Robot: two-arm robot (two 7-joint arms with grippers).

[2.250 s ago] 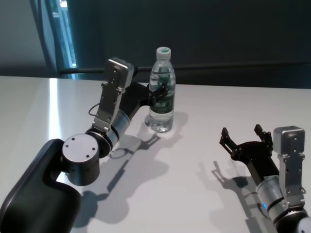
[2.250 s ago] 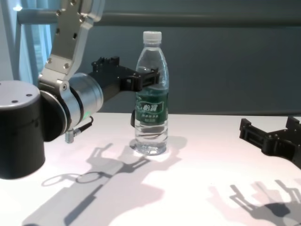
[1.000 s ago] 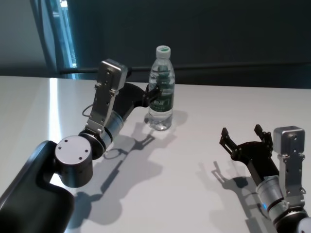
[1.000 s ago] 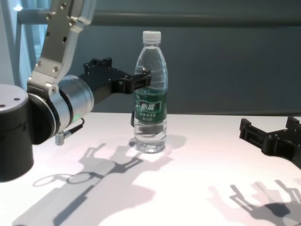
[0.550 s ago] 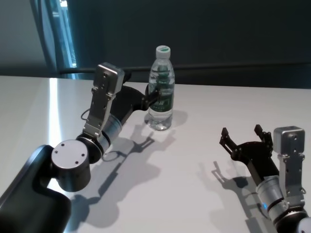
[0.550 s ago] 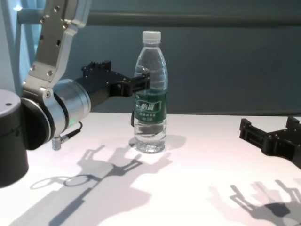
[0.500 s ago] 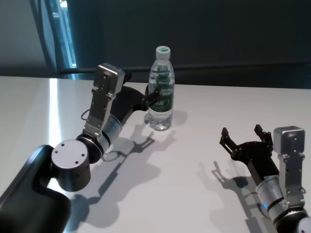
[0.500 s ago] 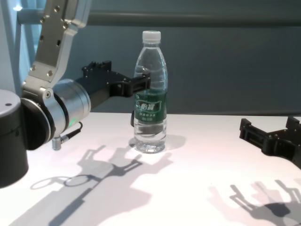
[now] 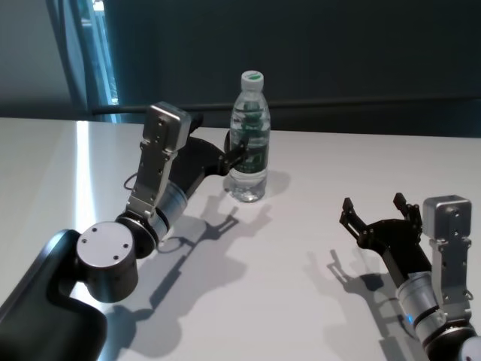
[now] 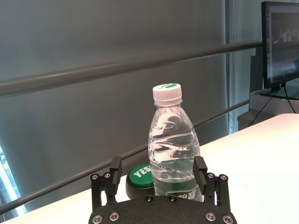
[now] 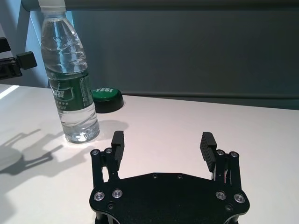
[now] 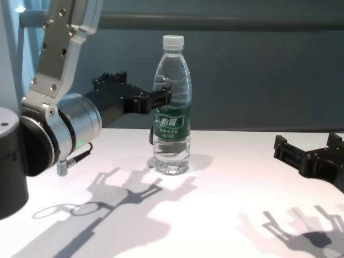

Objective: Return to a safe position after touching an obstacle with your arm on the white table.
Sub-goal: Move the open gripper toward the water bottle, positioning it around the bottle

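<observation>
Clear water bottle stands upright mid-rear on the white tabletop, white cap with a green mark on top, dark green label band with white print, too small to read. Left pincer raised at the bottle's left side, fingers spread wide; contact or a small gap, can't tell. Green round button marked "YES!" sits behind the bottle. Right pincer low over the near right tabletop, well apart, fingers wide, holding nothing.
</observation>
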